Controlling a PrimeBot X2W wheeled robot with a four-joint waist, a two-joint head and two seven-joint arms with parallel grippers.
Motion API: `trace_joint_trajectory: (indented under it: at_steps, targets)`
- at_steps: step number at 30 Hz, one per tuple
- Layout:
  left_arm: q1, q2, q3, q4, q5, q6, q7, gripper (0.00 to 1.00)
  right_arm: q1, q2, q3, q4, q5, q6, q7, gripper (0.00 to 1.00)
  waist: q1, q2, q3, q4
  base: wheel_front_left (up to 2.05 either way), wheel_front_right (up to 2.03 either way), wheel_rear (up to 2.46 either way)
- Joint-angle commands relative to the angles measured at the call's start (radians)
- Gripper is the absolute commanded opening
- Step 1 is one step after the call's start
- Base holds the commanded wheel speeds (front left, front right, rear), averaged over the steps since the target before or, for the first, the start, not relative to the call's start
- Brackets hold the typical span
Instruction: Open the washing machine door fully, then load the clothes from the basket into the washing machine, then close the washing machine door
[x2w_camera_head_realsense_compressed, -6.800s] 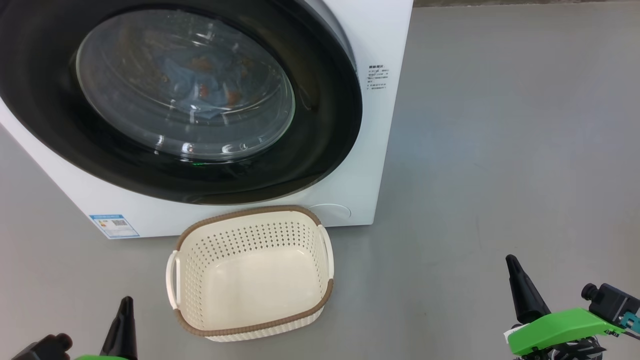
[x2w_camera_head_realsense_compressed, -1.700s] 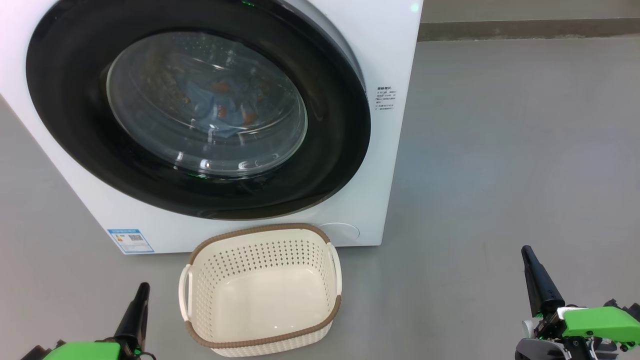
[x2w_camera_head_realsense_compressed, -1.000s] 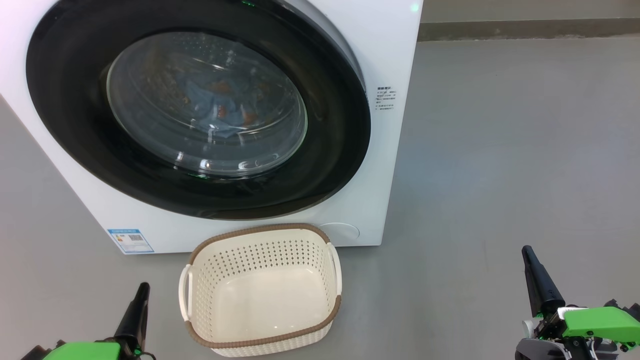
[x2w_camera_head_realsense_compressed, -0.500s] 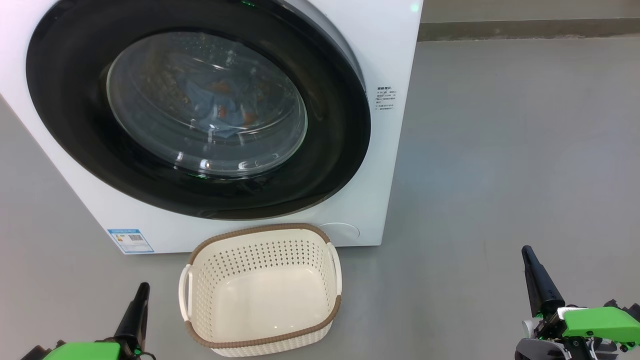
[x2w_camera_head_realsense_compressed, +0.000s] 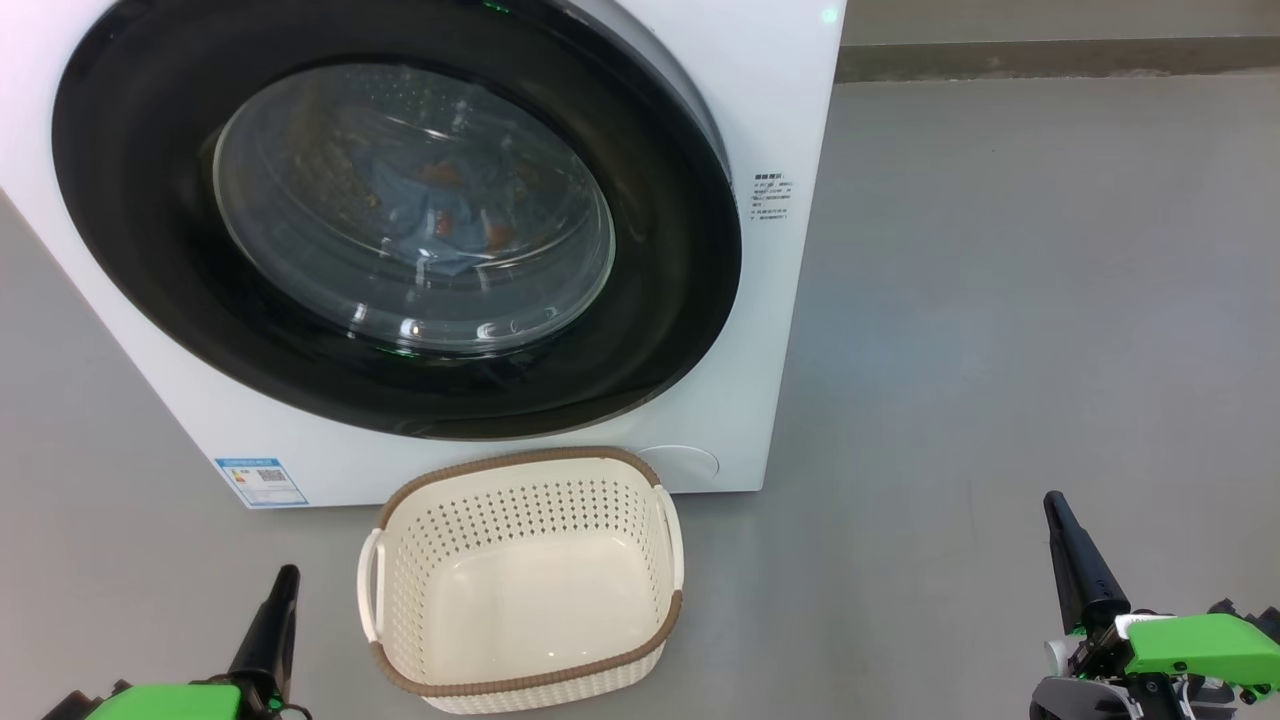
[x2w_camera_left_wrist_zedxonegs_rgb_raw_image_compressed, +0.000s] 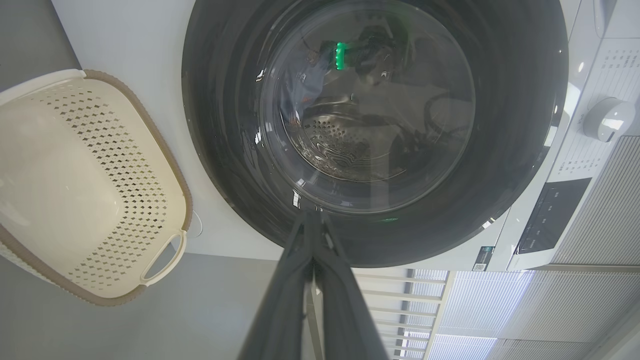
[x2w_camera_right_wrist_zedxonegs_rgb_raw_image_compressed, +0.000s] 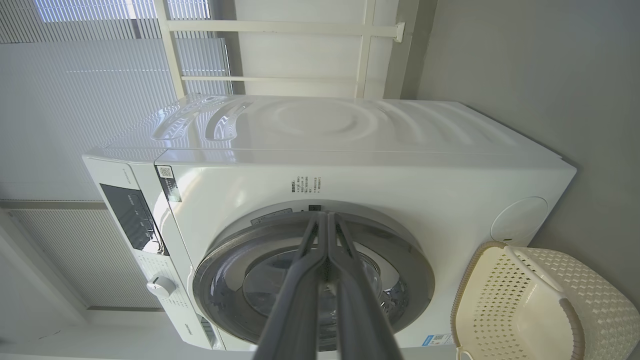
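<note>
The white washing machine (x2w_camera_head_realsense_compressed: 790, 110) stands ahead with its black-rimmed door (x2w_camera_head_realsense_compressed: 150, 250) flush against the front. Through the glass window I see the light blue clothes (x2w_camera_head_realsense_compressed: 440, 205) with orange figures lying in the drum. The cream basket (x2w_camera_head_realsense_compressed: 520, 580) sits on the floor before the machine, holding nothing. My left gripper (x2w_camera_head_realsense_compressed: 283, 585) is low at the left of the basket, fingers pressed together, shut on nothing. My right gripper (x2w_camera_head_realsense_compressed: 1056, 510) is far to the right, also shut. In the left wrist view its gripper (x2w_camera_left_wrist_zedxonegs_rgb_raw_image_compressed: 312, 220) points at the door (x2w_camera_left_wrist_zedxonegs_rgb_raw_image_compressed: 500, 150); in the right wrist view the gripper (x2w_camera_right_wrist_zedxonegs_rgb_raw_image_compressed: 325, 217) points at the machine (x2w_camera_right_wrist_zedxonegs_rgb_raw_image_compressed: 400, 165).
Grey floor (x2w_camera_head_realsense_compressed: 1000, 300) stretches to the right of the machine toward a dark skirting at the back. A control panel with a knob (x2w_camera_left_wrist_zedxonegs_rgb_raw_image_compressed: 605, 117) sits on the machine's upper front. White blinds (x2w_camera_right_wrist_zedxonegs_rgb_raw_image_compressed: 75, 100) hang behind the machine.
Since the oldest frame the head camera has shifted, so the machine and basket sit a little lower and to the right. Over the last second nothing has moved.
</note>
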Motion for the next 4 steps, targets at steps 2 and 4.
trace_joint_trajectory:
  at_steps: [2,4]
  targets:
    - [-0.046,0.011,0.036,-0.025,-0.007,-0.003,0.006,0.0,-0.016,-0.002,0.022,-0.03,-0.001,0.002,0.006,0.0,0.0,-0.0001,0.0,0.0,0.0,0.0,0.0]
    - [-0.046,0.011,0.036,-0.025,-0.007,-0.003,0.006,0.0,-0.016,-0.002,0.022,-0.03,-0.001,0.002,0.006,0.0,0.0,-0.0001,0.0,0.0,0.0,0.0,0.0]
